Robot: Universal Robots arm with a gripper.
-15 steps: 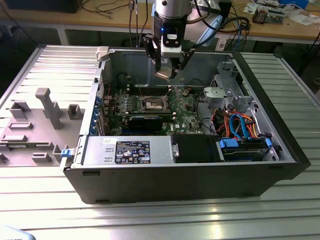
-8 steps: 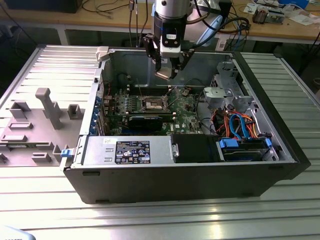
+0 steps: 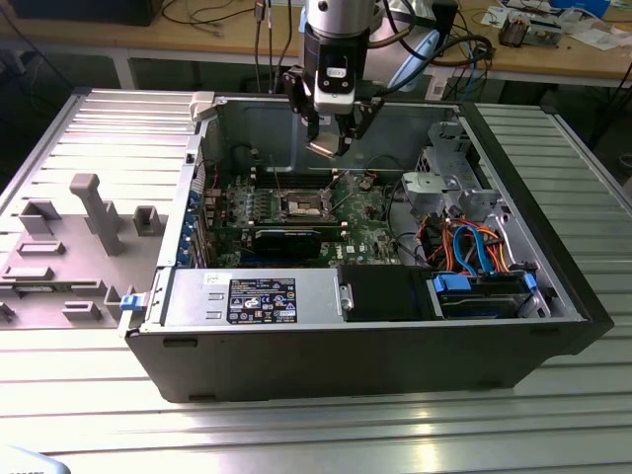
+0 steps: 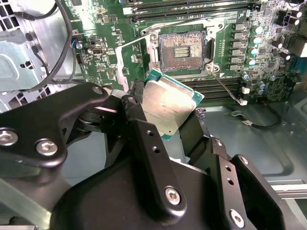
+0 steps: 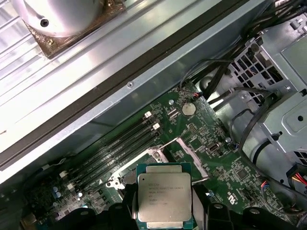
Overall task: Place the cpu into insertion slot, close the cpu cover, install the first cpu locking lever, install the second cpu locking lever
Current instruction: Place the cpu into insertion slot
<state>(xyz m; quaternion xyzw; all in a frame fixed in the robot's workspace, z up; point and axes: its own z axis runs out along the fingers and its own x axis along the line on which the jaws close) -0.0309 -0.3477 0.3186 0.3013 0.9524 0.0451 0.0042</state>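
My gripper grasps the cpu by its edges between my jaws; the slot, seemingly uncovered, lies beyond their tips. I should square, level, then lower without sliding.

Silver wrist; black jaws, silver screw heads; black cables.
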